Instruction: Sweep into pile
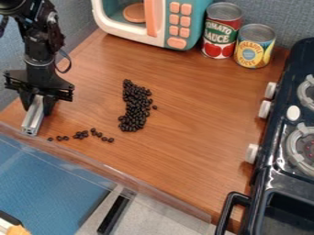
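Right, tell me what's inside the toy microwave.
Inside the toy microwave sits a round orange plate. The orange handle and the button panel hide whatever is behind them.

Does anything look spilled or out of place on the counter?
Yes: a loose trail of black beans lies apart from the main pile, near the edge of the counter, so they look like strays. One more bean sits just off the pile's side. Nothing looks damaged.
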Controlling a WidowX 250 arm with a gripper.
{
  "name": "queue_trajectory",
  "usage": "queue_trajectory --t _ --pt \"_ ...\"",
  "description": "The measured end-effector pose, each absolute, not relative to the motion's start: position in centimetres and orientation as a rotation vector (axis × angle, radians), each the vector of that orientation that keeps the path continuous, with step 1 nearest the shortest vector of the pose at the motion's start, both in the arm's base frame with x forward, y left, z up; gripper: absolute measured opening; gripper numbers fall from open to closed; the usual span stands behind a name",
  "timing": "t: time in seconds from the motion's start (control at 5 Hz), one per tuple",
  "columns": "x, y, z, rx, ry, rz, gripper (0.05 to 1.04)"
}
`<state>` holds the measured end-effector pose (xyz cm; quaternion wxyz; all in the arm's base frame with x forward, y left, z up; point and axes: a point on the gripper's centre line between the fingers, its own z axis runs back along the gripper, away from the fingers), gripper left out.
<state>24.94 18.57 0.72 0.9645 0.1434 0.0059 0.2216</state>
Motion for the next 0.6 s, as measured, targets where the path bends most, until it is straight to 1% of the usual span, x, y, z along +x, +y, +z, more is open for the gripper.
queue_trajectory --t 0.6 --pt "25.9 16.1 0.4 0.270 0.020 0.486 0.387"
